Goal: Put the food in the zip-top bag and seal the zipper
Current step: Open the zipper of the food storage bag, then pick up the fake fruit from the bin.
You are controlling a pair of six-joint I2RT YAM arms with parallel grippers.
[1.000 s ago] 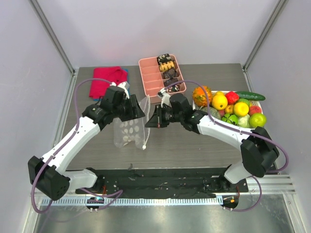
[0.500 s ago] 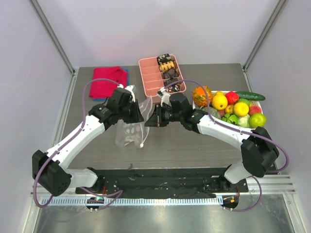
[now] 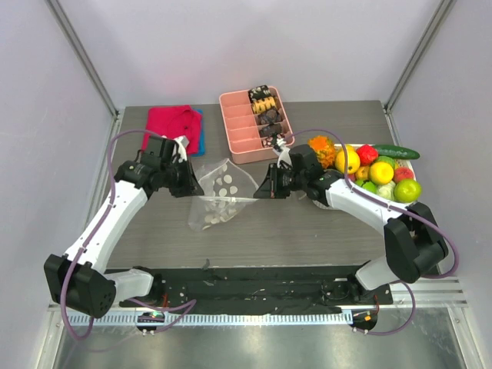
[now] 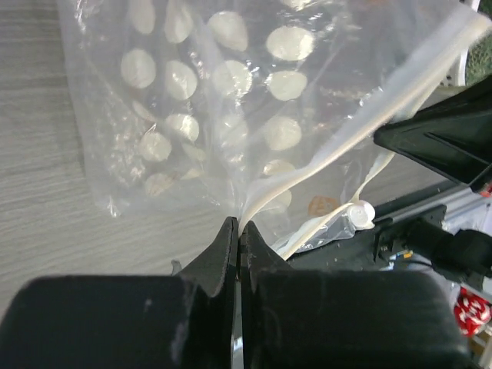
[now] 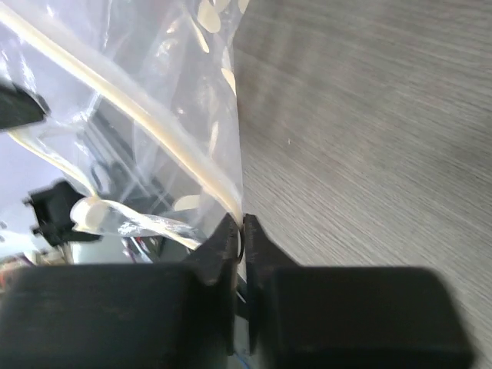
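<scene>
Bag mouth stretched between my two arms, low over the bench.
My left jaws are clamped flat on one end of the mouth of the clear, white-dotted plastic zip-top bag [image 3: 219, 194], and my right jaws are pinched on the opposite end. I judge the spread is meant to hold the opening taut for loading. The pouch sags crumpled onto the grey wood-grain bench [image 3: 307, 231]. The pale zipper strip [image 4: 346, 146] gapes unsealed, with the white slider knob [image 4: 360, 211] on its lower lip. I see no fruit inside; the small toy fruits [image 3: 407, 190] sit heaped at far right.

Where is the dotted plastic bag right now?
In the top view, the zip-top bag is stretched left of the table's centre, pinched between the left end effector and the right end effector, on the arms' side of the pink tray.
</scene>
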